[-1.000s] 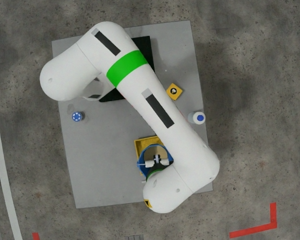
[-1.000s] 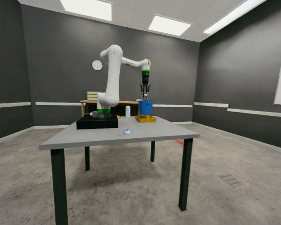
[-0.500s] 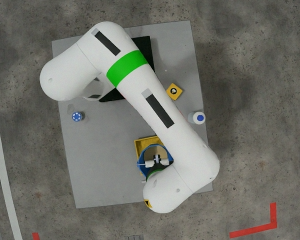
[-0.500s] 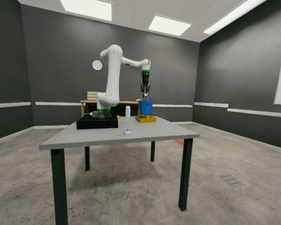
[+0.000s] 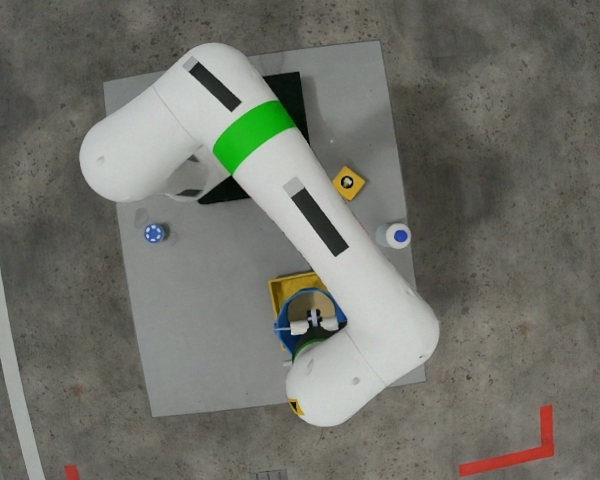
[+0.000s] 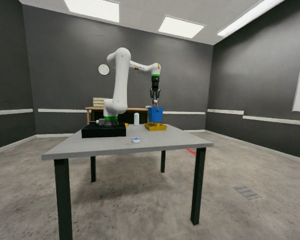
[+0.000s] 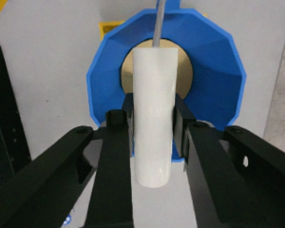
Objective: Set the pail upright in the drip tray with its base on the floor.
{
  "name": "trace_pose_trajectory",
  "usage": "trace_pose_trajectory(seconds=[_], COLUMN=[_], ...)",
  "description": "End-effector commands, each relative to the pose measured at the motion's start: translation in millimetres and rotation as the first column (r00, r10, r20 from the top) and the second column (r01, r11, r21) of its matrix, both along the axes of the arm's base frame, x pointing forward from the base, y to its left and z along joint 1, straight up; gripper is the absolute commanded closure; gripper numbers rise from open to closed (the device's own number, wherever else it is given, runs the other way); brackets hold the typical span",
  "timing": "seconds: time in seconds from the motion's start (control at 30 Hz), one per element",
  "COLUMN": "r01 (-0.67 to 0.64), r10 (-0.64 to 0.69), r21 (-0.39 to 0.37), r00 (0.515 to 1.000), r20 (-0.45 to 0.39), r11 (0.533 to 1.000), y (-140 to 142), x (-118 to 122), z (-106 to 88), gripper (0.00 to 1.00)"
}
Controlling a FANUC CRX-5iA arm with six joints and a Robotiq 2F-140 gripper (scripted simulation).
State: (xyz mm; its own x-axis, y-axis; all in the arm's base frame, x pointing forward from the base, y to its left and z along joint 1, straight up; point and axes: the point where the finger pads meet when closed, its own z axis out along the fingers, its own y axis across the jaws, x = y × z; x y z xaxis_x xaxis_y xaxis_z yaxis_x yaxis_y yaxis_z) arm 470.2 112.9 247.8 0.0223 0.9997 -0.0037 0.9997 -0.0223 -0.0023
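The blue pail (image 6: 155,114) hangs upright by its wire handle just above the yellow drip tray (image 6: 155,126) at the table's far right. My gripper (image 7: 151,106) is shut on the pail's white handle grip (image 7: 153,114), with the pail's open mouth (image 7: 166,71) straight below it. In the overhead view the pail (image 5: 305,317) covers the near part of the tray (image 5: 292,286), and my gripper (image 5: 314,319) is over its mouth. From the side the pail's base looks a little above the tray's rim. The tray's floor is hidden.
A white bottle with a blue cap (image 5: 395,235) stands at the table's right edge. A small yellow block (image 5: 348,182) lies beyond the tray. A blue and white disc (image 5: 154,233) lies on the left. The arm's black base plate (image 6: 103,130) is behind.
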Motion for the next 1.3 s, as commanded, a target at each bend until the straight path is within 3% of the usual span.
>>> trace_pose_trajectory(seconds=[0.0, 1.27], r01=[0.0, 0.0], r10=[0.0, 0.0], r21=[0.0, 0.0], r00=[1.0, 1.0], r20=[0.002, 0.002], r11=[1.0, 1.0], y=[-0.1, -0.1], x=[0.4, 0.4], z=[1.0, -2.5], gripper=[0.9, 0.9])
